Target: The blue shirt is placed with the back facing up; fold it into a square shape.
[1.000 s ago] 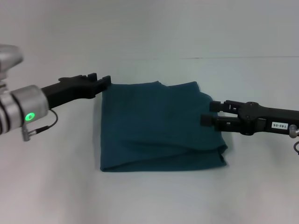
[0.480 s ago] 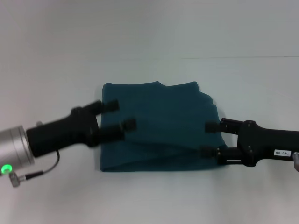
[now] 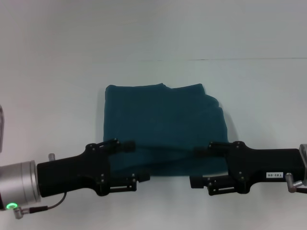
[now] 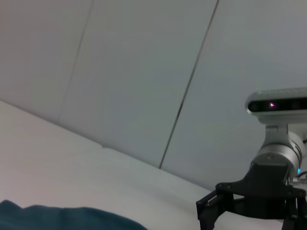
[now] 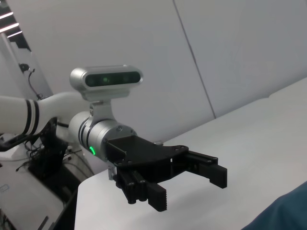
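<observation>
Nearest, the left hand (image 3: 136, 161) and right hand (image 3: 197, 166) face each other with fingers apart at the near edge of the blue shirt (image 3: 163, 124), folded flat on the white desk (image 3: 57, 110). Beyond stands a pale paneled wall (image 4: 144, 57).

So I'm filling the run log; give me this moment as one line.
blue shirt: folded, flat on table | left gripper: open, at near-left corner | right gripper: open, at near-right corner

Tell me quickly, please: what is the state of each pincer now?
Left pincer: open, holding nothing, at the near left edge of the blue shirt.
Right pincer: open, holding nothing, at the shirt's near right edge.
</observation>
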`<state>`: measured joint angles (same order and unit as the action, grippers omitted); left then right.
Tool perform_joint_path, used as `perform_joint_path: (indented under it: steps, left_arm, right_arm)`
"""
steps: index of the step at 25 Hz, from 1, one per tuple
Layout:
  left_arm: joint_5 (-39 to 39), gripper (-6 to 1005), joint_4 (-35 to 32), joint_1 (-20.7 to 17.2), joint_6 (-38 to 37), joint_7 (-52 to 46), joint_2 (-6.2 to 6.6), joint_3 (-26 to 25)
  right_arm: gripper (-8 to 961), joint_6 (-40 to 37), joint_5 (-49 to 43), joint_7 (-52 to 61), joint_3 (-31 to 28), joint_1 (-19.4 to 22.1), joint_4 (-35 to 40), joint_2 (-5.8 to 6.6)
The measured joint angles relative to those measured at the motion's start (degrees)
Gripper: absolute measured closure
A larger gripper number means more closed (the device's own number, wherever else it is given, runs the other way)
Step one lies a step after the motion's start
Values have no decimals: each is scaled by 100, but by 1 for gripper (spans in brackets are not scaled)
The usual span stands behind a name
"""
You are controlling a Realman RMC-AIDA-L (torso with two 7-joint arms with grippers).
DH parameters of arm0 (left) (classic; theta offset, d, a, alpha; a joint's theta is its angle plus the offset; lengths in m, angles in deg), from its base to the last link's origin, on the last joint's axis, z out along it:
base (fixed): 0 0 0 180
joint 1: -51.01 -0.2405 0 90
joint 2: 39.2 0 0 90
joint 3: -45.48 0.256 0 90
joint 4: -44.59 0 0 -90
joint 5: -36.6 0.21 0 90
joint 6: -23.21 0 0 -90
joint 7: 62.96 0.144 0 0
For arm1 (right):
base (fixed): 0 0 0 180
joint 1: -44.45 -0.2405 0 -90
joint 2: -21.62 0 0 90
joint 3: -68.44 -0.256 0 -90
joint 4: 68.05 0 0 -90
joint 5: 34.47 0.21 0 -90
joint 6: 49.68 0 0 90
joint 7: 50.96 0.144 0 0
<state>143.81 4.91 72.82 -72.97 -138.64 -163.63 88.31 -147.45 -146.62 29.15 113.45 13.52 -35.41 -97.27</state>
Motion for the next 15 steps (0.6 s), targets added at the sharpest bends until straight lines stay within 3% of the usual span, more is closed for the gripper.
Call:
perform_joint_path:
  steps: [15]
  left_arm:
    - [236,94,41,-18,-392,-16,-2,-6]
  right_arm:
    - [39,232,-25,62,289,27,-60,16]
